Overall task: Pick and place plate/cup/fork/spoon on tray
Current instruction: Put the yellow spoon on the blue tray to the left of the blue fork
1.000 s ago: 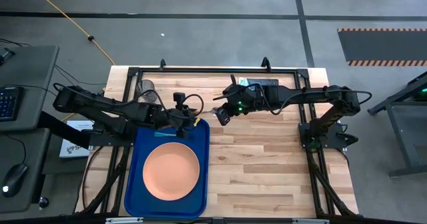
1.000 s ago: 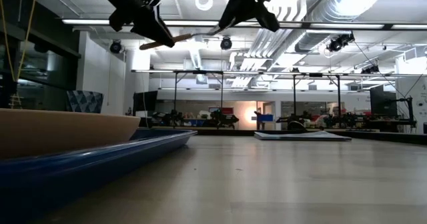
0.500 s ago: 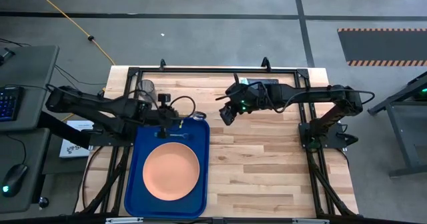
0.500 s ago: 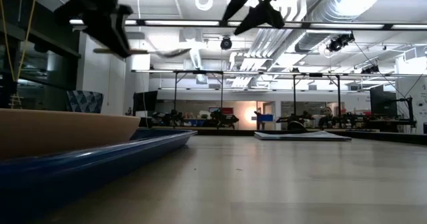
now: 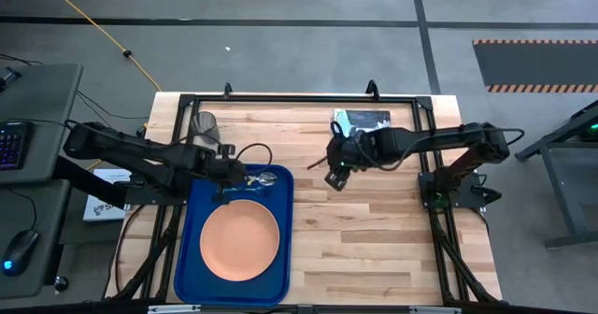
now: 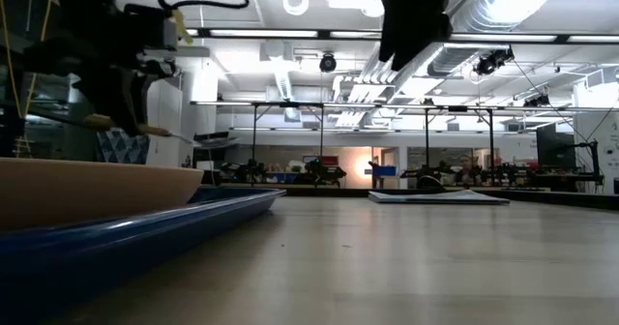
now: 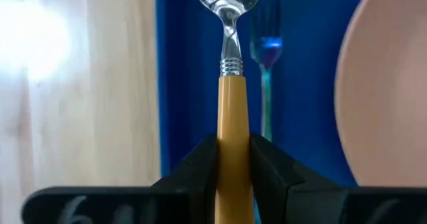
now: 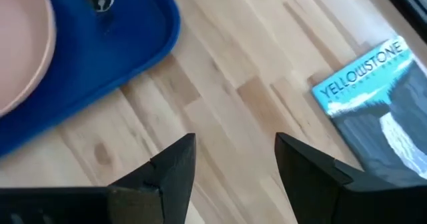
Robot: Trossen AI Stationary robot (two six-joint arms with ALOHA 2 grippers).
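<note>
Over the far end of the tray (image 5: 192, 258), the left tool (image 7: 233, 159) is clamped on the spoon (image 7: 233, 84), both fingers (image 7: 200, 167) pressed flat against the yellow handle well below the metal collar. Bowl points ahead, silver and shiny. Low view shows the spoon held above the tray, not down yet.

Fork (image 7: 266, 84) lies on the tray just beside the spoon's line, roughly parallel to it, between spoon and plate (image 5: 240, 240). Plate sits in the tray, taking up most of the middle and near part. Cup (image 5: 205, 124) stands on the worktop (image 5: 374, 230) off the tray's far left corner, not on the tray yet.

Right tool (image 8: 230, 161) hangs over bare worktop right of the tray, fingers half open, nothing held. A book (image 8: 373, 104) lies beyond it toward the far edge.

Handling, as a guess: spoon is light, stiff, thin; smooth handle could pivot or slip in a narrow pinch, so a mid-handle grip like this one looks right. Metal bowl would likely be slicker. Cup looks light and rigid; probably best pinched across the rim or one wall. Plate rim limits free tray space for setting things down.
</note>
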